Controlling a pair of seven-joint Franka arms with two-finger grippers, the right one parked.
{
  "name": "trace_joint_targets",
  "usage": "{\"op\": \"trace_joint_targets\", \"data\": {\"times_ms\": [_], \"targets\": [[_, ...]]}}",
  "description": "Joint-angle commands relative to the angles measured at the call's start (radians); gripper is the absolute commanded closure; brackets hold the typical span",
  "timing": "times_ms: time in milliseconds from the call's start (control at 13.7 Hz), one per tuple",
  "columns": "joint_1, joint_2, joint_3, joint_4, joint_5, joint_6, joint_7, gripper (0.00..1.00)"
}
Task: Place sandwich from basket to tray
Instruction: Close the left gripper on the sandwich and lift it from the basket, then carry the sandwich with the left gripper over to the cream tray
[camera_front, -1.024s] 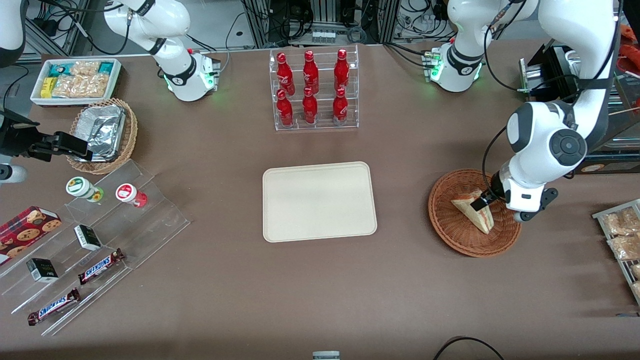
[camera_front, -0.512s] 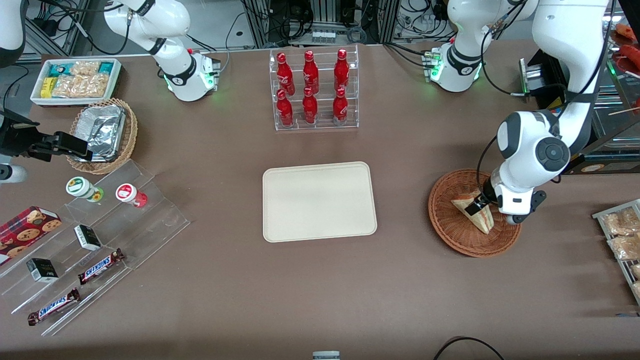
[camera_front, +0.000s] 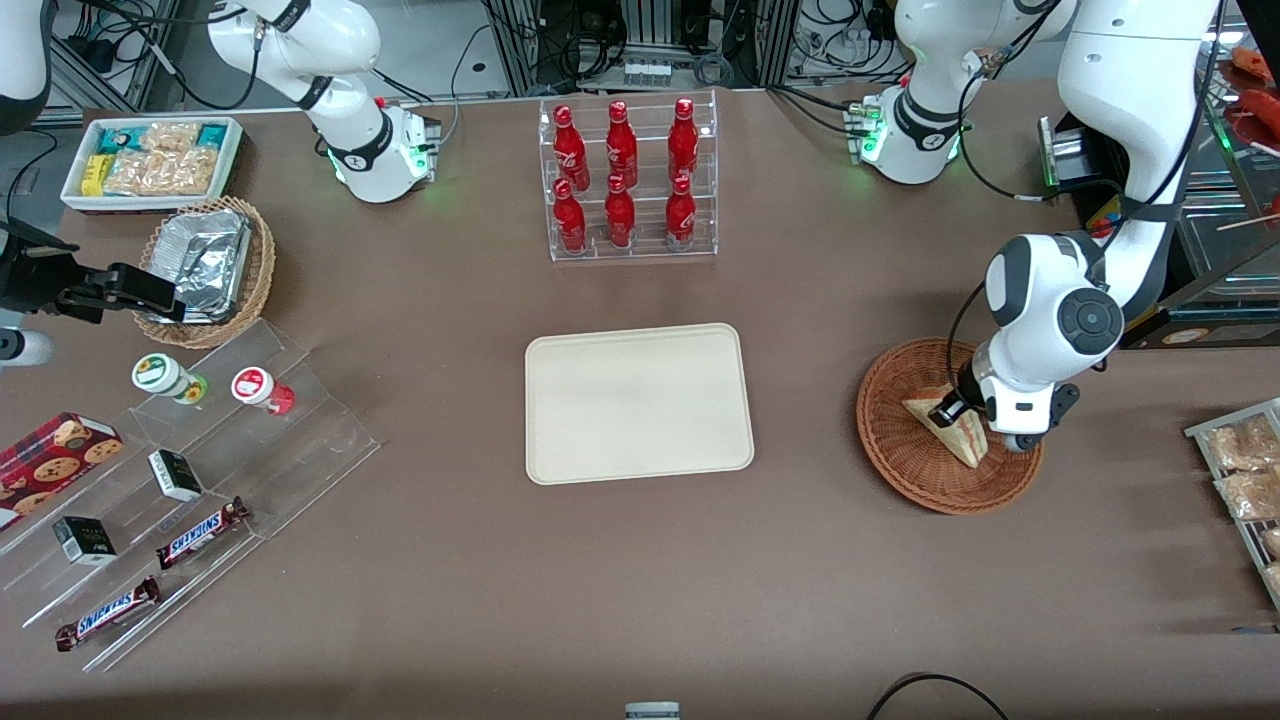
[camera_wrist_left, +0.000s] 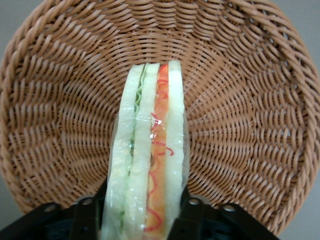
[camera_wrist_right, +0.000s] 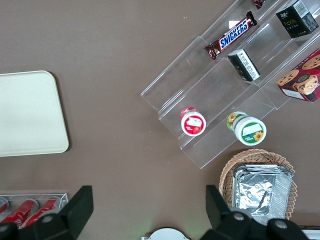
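The sandwich (camera_front: 962, 437), a pale wedge in clear wrap with red and green filling, stands in the reddish-brown wicker basket (camera_front: 900, 470) toward the working arm's end of the table. My left gripper (camera_front: 948, 410) is down in the basket, its black fingers pressed against both bread faces of the sandwich. The left wrist view shows the sandwich's cut edge (camera_wrist_left: 150, 140) between the fingers (camera_wrist_left: 95, 220), with the basket weave (camera_wrist_left: 240, 125) around it. The cream tray (camera_front: 638, 402) lies bare in the middle of the table and also shows in the right wrist view (camera_wrist_right: 25, 115).
A clear rack of red bottles (camera_front: 628, 180) stands farther from the front camera than the tray. Bagged pastries (camera_front: 1245, 470) lie at the working arm's end. Toward the parked arm's end are clear steps with snacks (camera_front: 190, 470), a lighter basket with foil (camera_front: 205, 265) and a white bin (camera_front: 150, 160).
The left arm's wrist has settled lower over the basket. The fingers have come in around the sandwich. The sandwich and basket stay where they were.
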Motion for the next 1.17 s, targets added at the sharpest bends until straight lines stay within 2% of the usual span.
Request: {"op": "trace_joint_targets", "data": {"times_ms": [0, 146, 366, 732, 1098], "targets": [[0.004, -0.072, -0.006, 0.048, 0.037, -0.143, 0.049, 1.00], [-0.001, -0.069, -0.014, 0.144, 0.037, -0.269, 0.098, 1.00], [-0.010, -0.065, -0.076, 0.233, 0.035, -0.349, 0.164, 1.00], [-0.018, 0.003, -0.256, 0.333, 0.034, -0.372, 0.189, 1.00], [-0.205, 0.154, -0.275, 0.496, 0.035, -0.427, 0.107, 1.00]]}}
